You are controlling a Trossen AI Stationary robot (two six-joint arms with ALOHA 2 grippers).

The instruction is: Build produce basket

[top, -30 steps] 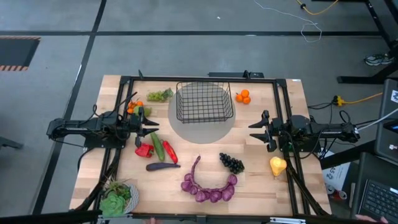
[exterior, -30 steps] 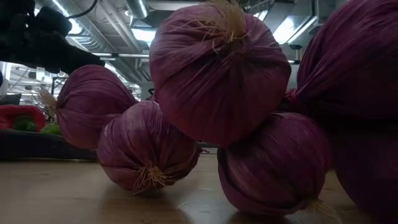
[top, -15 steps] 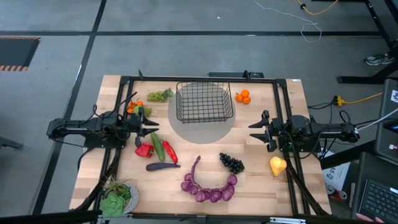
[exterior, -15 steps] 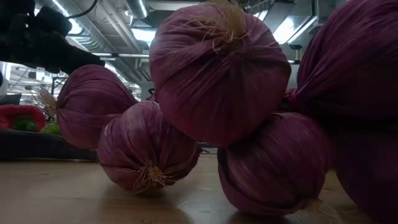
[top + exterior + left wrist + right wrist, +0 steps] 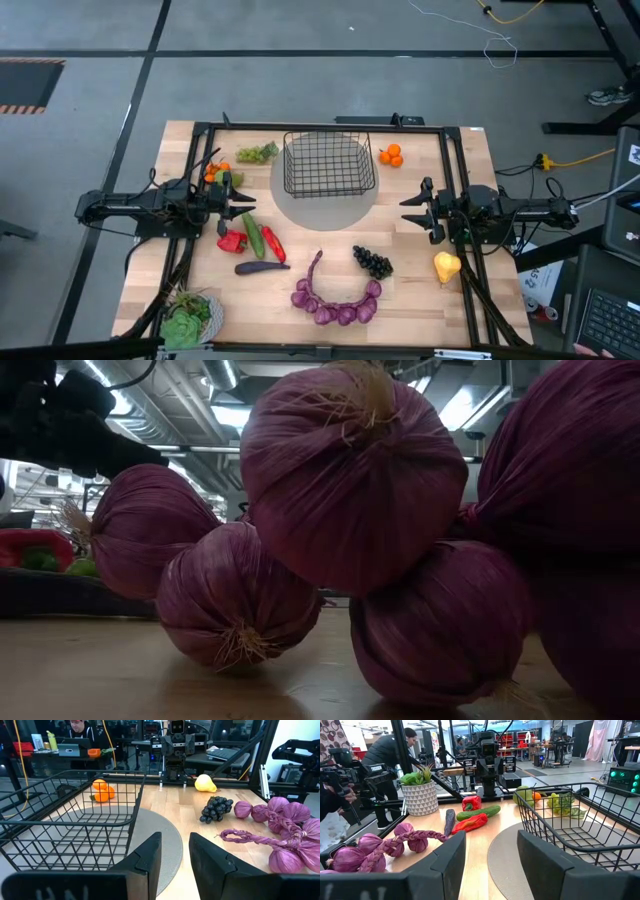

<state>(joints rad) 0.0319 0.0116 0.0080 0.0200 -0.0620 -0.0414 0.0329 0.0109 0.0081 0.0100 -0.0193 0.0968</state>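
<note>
Nearest the front edge of the table, well forward of the basket, lies the braided string of purple onions; in the low view its bulbs fill the frame; the potted greens sit at the front-left corner; closer to the basket come the aubergine, dark grapes and yellow pear; then the cucumber and red peppers; the left gripper hangs left of the basket, fingers spread, holding nothing; the right gripper hangs right of the basket, fingers spread, also empty; the basket stands on a grey round mat, nothing in it; green grapes just left of the basket, oranges just right.
</note>
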